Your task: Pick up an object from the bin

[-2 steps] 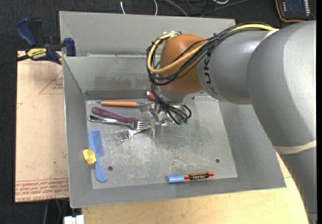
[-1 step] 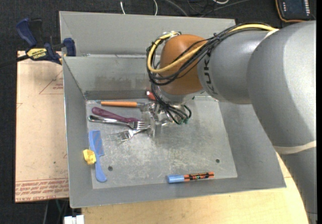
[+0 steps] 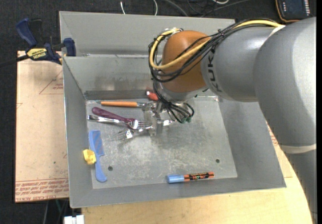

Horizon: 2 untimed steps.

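Observation:
My gripper (image 3: 155,117) is low in the middle of the bin, beneath the orange wrist cover. Just left of it lies a purple-handled metal utensil (image 3: 114,116), its shiny tines (image 3: 132,129) reaching almost to the gripper. Whether the gripper touches the tines I cannot tell. An orange pen (image 3: 119,103) lies level along the back wall, up and to the left of the gripper. A small red piece (image 3: 151,96) shows at the pen's right end, close under the wrist.
A blue comb (image 3: 97,153) and a small yellow piece (image 3: 89,156) lie at the front left. A marker (image 3: 191,176) with a blue cap and orange-black body lies along the front edge. The big grey arm covers the bin's back right corner.

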### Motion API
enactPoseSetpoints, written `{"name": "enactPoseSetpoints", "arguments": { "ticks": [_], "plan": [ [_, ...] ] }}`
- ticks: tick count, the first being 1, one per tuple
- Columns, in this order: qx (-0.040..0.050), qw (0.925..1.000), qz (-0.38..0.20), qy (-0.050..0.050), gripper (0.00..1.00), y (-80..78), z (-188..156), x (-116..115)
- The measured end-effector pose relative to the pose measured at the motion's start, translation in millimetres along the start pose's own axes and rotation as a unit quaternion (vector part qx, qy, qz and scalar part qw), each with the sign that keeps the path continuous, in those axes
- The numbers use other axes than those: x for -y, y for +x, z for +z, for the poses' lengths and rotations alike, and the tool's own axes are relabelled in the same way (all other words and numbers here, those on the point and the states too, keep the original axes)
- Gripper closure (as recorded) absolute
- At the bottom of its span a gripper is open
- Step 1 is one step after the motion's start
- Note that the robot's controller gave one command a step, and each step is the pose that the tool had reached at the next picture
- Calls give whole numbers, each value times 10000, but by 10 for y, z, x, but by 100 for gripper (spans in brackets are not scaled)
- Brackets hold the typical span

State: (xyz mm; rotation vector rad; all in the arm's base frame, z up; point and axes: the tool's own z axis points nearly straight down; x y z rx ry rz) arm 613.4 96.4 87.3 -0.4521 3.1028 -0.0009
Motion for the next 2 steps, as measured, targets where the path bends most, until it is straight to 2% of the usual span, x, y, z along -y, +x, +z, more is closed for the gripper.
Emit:
{"name": "enactPoseSetpoints", "arguments": {
  "ticks": [1, 2],
  "plan": [
    [51, 10000, 3, 6, 100, -31, -446, 3],
    [65, 10000, 4, 8, 100, -39, -655, 4]
  ]
}}
